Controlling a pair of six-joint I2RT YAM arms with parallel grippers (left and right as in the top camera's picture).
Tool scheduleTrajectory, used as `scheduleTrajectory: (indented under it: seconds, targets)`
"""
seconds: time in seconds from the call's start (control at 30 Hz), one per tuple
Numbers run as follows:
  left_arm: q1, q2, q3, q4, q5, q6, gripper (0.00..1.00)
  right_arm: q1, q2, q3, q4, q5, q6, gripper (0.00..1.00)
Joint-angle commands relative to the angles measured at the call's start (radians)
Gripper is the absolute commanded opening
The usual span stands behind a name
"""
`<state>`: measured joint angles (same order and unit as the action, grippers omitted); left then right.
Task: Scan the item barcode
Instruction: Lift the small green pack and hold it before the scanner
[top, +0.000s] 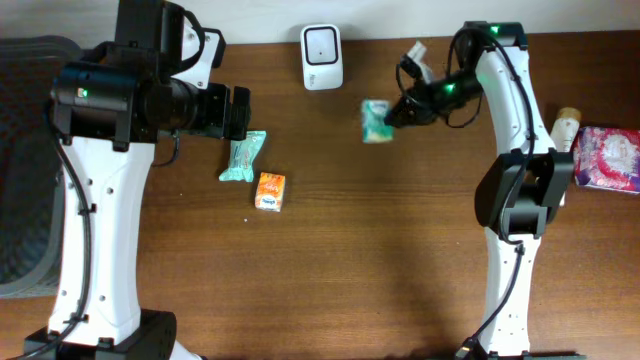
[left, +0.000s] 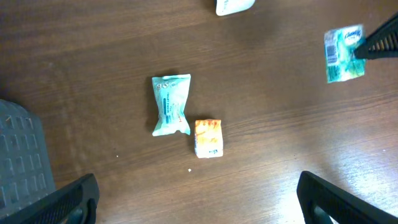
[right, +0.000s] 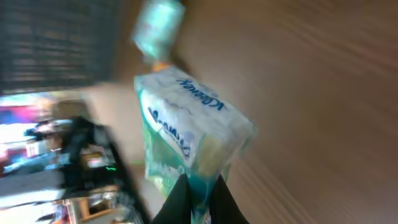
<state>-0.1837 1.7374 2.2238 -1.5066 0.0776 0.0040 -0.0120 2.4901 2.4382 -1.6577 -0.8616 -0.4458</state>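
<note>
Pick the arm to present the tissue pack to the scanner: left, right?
Right. The right gripper is shut on the tissue pack near the white scanner; the left gripper hangs open by the teal packet.

Probably a mock shop checkout: white scanner (top: 322, 57) and packaged goods (top: 270, 191) on a wooden table (top: 380, 260).

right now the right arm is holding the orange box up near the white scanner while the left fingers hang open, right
No. The right fingers hold the green-and-white tissue pack, not the orange box, which lies beside the teal packet, as the overhead view shows. The pack is up near the white scanner and the left fingers are open.
</note>
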Motion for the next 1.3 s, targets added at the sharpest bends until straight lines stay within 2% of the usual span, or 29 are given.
scheduleTrajectory:
  seconds: [0.0, 0.13, 0.17, 0.2, 0.27, 0.33, 0.43, 0.47, 0.53, 0.6, 0.7, 0.73, 0.77, 0.8, 0.83, 0.87, 0.97, 1.1, 1.17, 1.27]
  targets:
    - [-0.003, -0.010, 0.006, 0.002, 0.004, 0.008, 0.99, 0.000, 0.017, -0.028, 0.010, 0.394, 0.193, 0.04]
    - [-0.003, -0.010, 0.006, 0.002, 0.004, 0.008, 0.99, 0.000, 0.019, -0.257, 0.225, 0.429, 0.246, 0.04]
    - [-0.003, -0.010, 0.006, 0.002, 0.004, 0.008, 0.99, 0.000, 0.019, -0.311, 0.270, 0.429, 0.262, 0.13]
    - [-0.003, -0.010, 0.006, 0.002, 0.004, 0.008, 0.99, -0.002, 0.019, -0.334, 0.286, 0.429, 0.272, 0.45]
    - [-0.003, -0.010, 0.006, 0.002, 0.004, 0.008, 0.99, -0.004, 0.015, -0.318, 0.260, 0.444, 0.307, 0.48]
    - [-0.003, -0.010, 0.006, 0.002, 0.004, 0.008, 0.99, -0.004, 0.008, -0.229, 0.182, 0.458, 0.325, 0.50]
    - [-0.003, -0.010, 0.006, 0.002, 0.004, 0.008, 0.99, 0.011, 0.007, -0.088, 0.087, 0.444, 0.332, 0.67]
    - [-0.003, -0.010, 0.006, 0.002, 0.004, 0.008, 0.99, 0.019, 0.007, -0.087, 0.084, 0.444, 0.332, 0.71]
    - [-0.003, -0.010, 0.006, 0.002, 0.004, 0.008, 0.99, 0.038, 0.011, -0.109, 0.104, 0.444, 0.332, 0.73]
    - [-0.003, -0.010, 0.006, 0.002, 0.004, 0.008, 0.99, 0.064, 0.019, -0.179, 0.187, 0.456, 0.359, 0.75]
    - [-0.003, -0.010, 0.006, 0.002, 0.004, 0.008, 0.99, 0.063, 0.019, -0.261, 0.277, 0.455, 0.403, 0.72]
    - [-0.003, -0.010, 0.006, 0.002, 0.004, 0.008, 0.99, 0.064, 0.019, -0.285, 0.293, 0.455, 0.402, 0.70]
    - [-0.003, -0.010, 0.006, 0.002, 0.004, 0.008, 0.99, 0.065, 0.019, -0.306, 0.306, 0.455, 0.402, 0.62]
    - [-0.003, -0.010, 0.006, 0.002, 0.004, 0.008, 0.99, 0.064, 0.019, -0.327, 0.316, 0.455, 0.403, 0.31]
    - [-0.003, -0.010, 0.006, 0.002, 0.004, 0.008, 0.99, 0.063, 0.019, -0.328, 0.316, 0.455, 0.403, 0.15]
    - [-0.003, -0.010, 0.006, 0.002, 0.004, 0.008, 0.99, 0.063, 0.018, -0.327, 0.315, 0.455, 0.403, 0.04]
    - [-0.003, -0.010, 0.006, 0.002, 0.004, 0.008, 0.99, 0.063, 0.018, -0.307, 0.296, 0.442, 0.403, 0.04]
    - [-0.003, -0.010, 0.006, 0.002, 0.003, 0.008, 0.99, 0.046, 0.012, -0.169, 0.252, 0.221, 0.364, 0.04]
    - [-0.003, -0.010, 0.006, 0.002, 0.004, 0.008, 0.99, 0.019, 0.011, -0.071, 0.243, -0.040, 0.235, 0.04]
    - [-0.003, -0.010, 0.006, 0.002, 0.004, 0.008, 0.99, 0.012, 0.011, -0.046, 0.190, -0.269, -0.002, 0.04]
